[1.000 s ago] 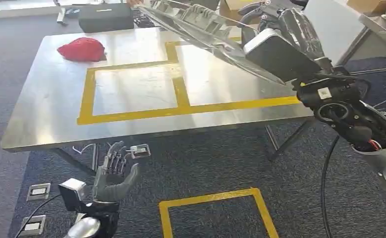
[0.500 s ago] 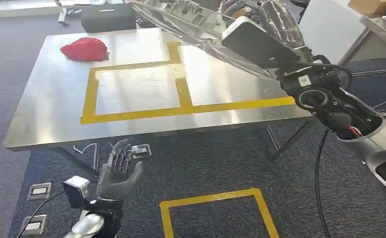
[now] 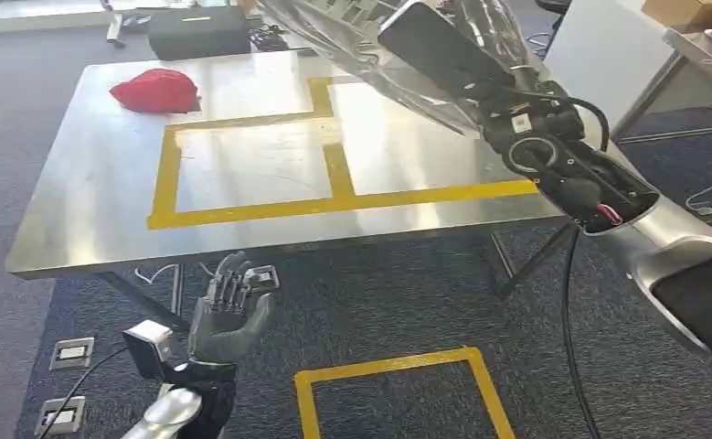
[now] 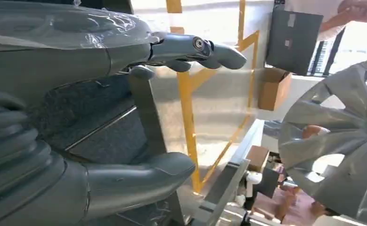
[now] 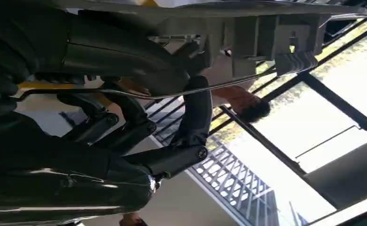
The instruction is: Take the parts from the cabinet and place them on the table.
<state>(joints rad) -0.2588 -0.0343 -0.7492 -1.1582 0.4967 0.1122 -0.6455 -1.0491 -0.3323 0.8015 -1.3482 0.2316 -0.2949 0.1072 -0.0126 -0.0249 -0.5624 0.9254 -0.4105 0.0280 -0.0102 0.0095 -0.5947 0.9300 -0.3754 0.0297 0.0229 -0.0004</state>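
My right hand point(image 3: 491, 26) is raised over the far right part of the steel table point(image 3: 96, 192). It grips a long grey plastic part point(image 3: 347, 32) wrapped in clear film, which slants above the table's back edge. In the right wrist view the right hand point(image 5: 125, 108) has its dark fingers point(image 5: 195, 113) curled round the ribbed grey part point(image 5: 261, 37). My left hand point(image 3: 230, 309) hangs low in front of the table, below its front edge, fingers apart and holding nothing. The left wrist view shows the left hand point(image 4: 77, 61) spread, thumb and fingers apart.
A red cloth lump point(image 3: 155, 90) lies at the table's far left, and a black box point(image 3: 196, 32) stands behind it. Yellow tape point(image 3: 334, 169) marks rectangles on the table and a square point(image 3: 388, 370) on the carpet. A grey wheel cover point(image 4: 341, 141) stands near. A person point(image 5: 242, 101) is beyond the part.
My right arm has carried the wrapped part farther away and to the left over the table. My left hand has risen a little and stays empty.
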